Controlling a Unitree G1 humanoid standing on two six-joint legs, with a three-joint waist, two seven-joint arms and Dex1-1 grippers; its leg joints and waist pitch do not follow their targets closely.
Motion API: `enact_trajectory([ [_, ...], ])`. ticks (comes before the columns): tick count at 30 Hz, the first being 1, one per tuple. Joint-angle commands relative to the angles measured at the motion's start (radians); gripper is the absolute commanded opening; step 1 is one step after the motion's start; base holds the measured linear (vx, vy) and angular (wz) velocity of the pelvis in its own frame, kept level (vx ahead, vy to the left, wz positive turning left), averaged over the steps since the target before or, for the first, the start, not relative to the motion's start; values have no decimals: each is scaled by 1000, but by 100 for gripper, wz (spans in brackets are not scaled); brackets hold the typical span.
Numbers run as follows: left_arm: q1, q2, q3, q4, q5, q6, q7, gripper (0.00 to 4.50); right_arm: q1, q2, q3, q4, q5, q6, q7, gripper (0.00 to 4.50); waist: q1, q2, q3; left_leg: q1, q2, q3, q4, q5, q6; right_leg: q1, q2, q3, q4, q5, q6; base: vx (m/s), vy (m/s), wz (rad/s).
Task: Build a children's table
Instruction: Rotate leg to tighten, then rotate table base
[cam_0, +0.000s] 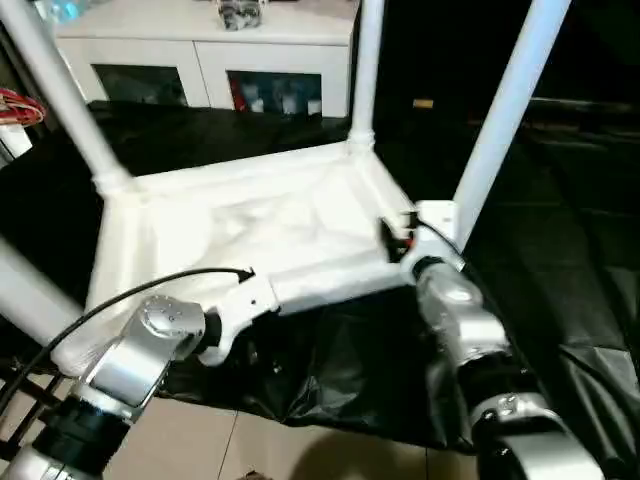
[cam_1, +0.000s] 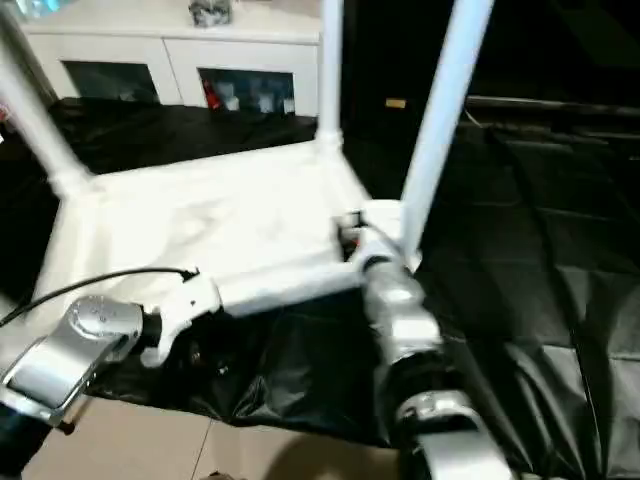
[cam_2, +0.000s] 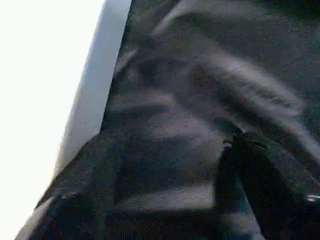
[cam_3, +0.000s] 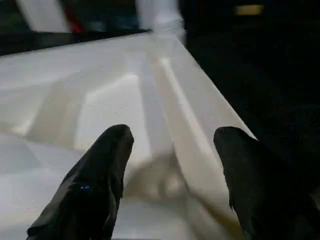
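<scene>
On black sheeting (cam_0: 560, 300), one upturned table (cam_0: 260, 235), four legs (cam_0: 505, 110); right hand (cam_3: 172, 165) apart, left hand unclear.

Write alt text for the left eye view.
An upside-down white children's table lies on black sheeting, its legs pointing up. Two silver robot forearms reach to its near rim. A white cabinet stands behind.

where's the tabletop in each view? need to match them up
Left eye: tabletop, upside down, centre.
Right eye: centre-left.
Left wrist: the bright white along one side may be it; cannot tell.
Right wrist: just beyond the right hand.
Shared landmark: far corner leg.
</scene>
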Motion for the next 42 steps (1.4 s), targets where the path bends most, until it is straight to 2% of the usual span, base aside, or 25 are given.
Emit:
enact_trajectory([
  [1, -21, 8, 19, 33, 33, -20, 44, 413, -26, -51, -56, 43, -3, -30, -43, 300, -10, 11, -71, 20, 22, -7, -71, -297, -40, 40, -38, 36, -60, -203, -191, 0, 0, 0],
  [5, -41, -16, 40, 76, 35, -55, 104, 437, -61, -114, -83, 107, 4, -67, -49, 300, -8, 8, -75, 18, 19, -3, -63, -260, -27, 42, -36, 35, -53, -139, -212, 0, 0, 0],
  [7, -45, -18, 43, 86, 35, -70, 114, 437, -72, -137, -93, 127, 8, -75, -43, 300, -8, 5, -76, 11, 18, -5, -61, -237, -15, 49, -38, 33, -51, -128, -214, 0, 0, 0],
  [10, -33, -22, 74, 93, 23, -120, 142, 437, -97, -190, -109, 180, 4, -98, -33, 300, -6, 9, -78, 12, 17, -3, -55, -225, -2, 48, -36, 31, -50, -112, -231, 0, 0, 0],
  [13, 24, -36, 137, 47, -41, -196, 149, 437, -107, -219, -117, 205, 11, -117, -17, 300, -5, 10, -80, 9, 18, -3, -51, -210, 8, 48, -37, 29, -47, -81, -245, 0, 0, 0],
  [14, 55, -45, 165, 19, -80, -241, 142, 437, -105, -222, -120, 202, 15, -123, -2, 300, -3, 8, -82, 4, 19, -4, -49, -194, 18, 51, -38, 27, -44, -65, -251, 0, 0, 0],
  [16, 108, -65, 210, -29, -152, -248, 114, 437, -84, -214, -122, 170, 36, -125, 61, 300, -5, 9, -80, 1, 21, -4, -50, -197, 32, 50, -37, 25, -44, -63, -257, 0, 0, 0],
  [17, 108, -65, 210, -29, -152, -248, 114, 437, -84, -214, -122, 170, 36, -125, 61, 300, -6, 10, -80, 2, 22, -3, -48, -206, 36, 49, -38, 25, -43, -71, -259, 0, 0, 0],
  [18, 163, -78, 247, -62, -222, -250, 77, 437, -47, -204, -103, 117, 57, -121, 156, 300, -7, 9, -76, 4, 21, -2, -51, -231, 40, 45, -35, 25, -47, -108, -257, 0, 0, 0],
  [19, 163, -78, 247, -62, -222, -250, 77, 437, -47, -204, -103, 117, 57, -121, 156, 300, -6, 10, -75, 3, 22, -1, -50, -248, 42, 47, -38, 26, -47, -122, -257, 0, 0, 0],
  [20, 217, -74, 282, -76, -287, -221, 31, 437, 21, -191, -71, 5, 112, -82, 307, 300, -6, 9, -71, 5, 23, -1, -55, -288, 43, 47, -36, 26, -55, -180, -240, 0, 0, 0],
  [21, 230, -68, 289, -77, -299, -210, 16, 437, 42, -189, -61, -30, 125, -68, 342, 300, -3, 9, -70, 2, 28, -3, -57, -293, 44, 47, -38, 27, -55, -189, -231, 0, 0, 0],
  [22, 244, -56, 297, -75, -312, -199, -4, 437, 68, -189, -46, -74, 140, -51, 382, 300, -4, 12, -68, 4, 27, -2, -60, -307, 46, 44, -32, 26, -59, -216, -220, 0, 0, 0],
  [24, 255, -31, 306, -50, -312, -209, -24, 437, 102, -194, -26, -124, 151, -42, 425, 300, -3, 14, -67, 9, 29, -3, -63, -335, 36, 36, -31, 27, -64, -262, -215, 0, 0, 0],
  [27, 270, 13, 364, 37, -335, -256, -78, 437, 183, -211, 17, -232, 168, -16, 478, 300, -4, 16, -59, 12, 26, -8, -71, -398, 11, 33, -33, 28, -77, -369, -178, 0, 0, 0],
  [28, 277, 49, 426, 114, -355, -317, -113, 437, 253, -231, 46, -312, 189, 14, 524, 300, -2, 20, -58, 16, 27, -9, -72, -416, 3, 28, -35, 31, -79, -393, -166, 0, 0, 0],
  [29, 277, 49, 426, 114, -355, -317, -113, 437, 253, -231, 46, -312, 189, 14, 524, 300, -3, 18, -56, 17, 25, -9, -73, -422, 4, 28, -33, 31, -84, -404, -157, 0, 0, 0],
  [30, 279, 68, 478, 170, -362, -383, -114, 437, 293, -243, 55, -341, 189, 25, 549, 300, -5, 20, -55, 17, 26, -13, -76, -442, -5, 28, -35, 31, -82, -412, -154, 0, 0, 0],
  [31, 278, 72, 495, 183, -371, -389, -110, 437, 304, -243, 52, -348, 181, 26, 551, 300, -4, 21, -55, 21, 26, -14, -77, -467, -11, 25, -36, 32, -86, -431, -148, 0, 0, 0],
  [33, 264, 82, 535, 216, -385, -404, -90, 437, 320, -243, 38, -345, 162, 23, 539, 300, -6, 23, -55, 20, 27, -18, -79, -480, -21, 27, -40, 33, -83, -429, -156, 0, 0, 0],
  [36, 240, 100, 571, 254, -401, -405, -73, 437, 344, -249, 26, -362, 140, 47, 512, 300, -6, 24, -55, 25, 27, -16, -79, -493, -27, 21, -39, 35, -83, -417, -167, 0, 0, 0],
  [38, 216, 107, 593, 289, -409, -412, -63, 437, 359, -257, 24, -376, 132, 70, 493, 300, -6, 24, -55, 20, 25, -17, -81, -474, -26, 28, -40, 35, -81, -404, -165, 0, 0, 0],
  [40, 157, 79, 629, 339, -422, -469, -19, 437, 359, -269, 24, -360, 111, 117, 426, 300, -5, 23, -56, 22, 24, -16, -79, -461, -26, 28, -41, 35, -81, -393, -168, 0, 0, 0],
  [41, 152, 76, 633, 344, -425, -473, -15, 437, 359, -270, 24, -358, 110, 122, 420, 300, -2, 25, -59, 27, 25, -14, -77, -449, -30, 27, -41, 36, -78, -368, -178, 0, 0, 0],
  [42, 128, 57, 638, 357, -430, -489, 2, 437, 350, -274, 25, -338, 88, 113, 386, 300, -2, 22, -59, 24, 26, -15, -76, -441, -31, 28, -42, 36, -77, -356, -182, 0, 0, 0],
])
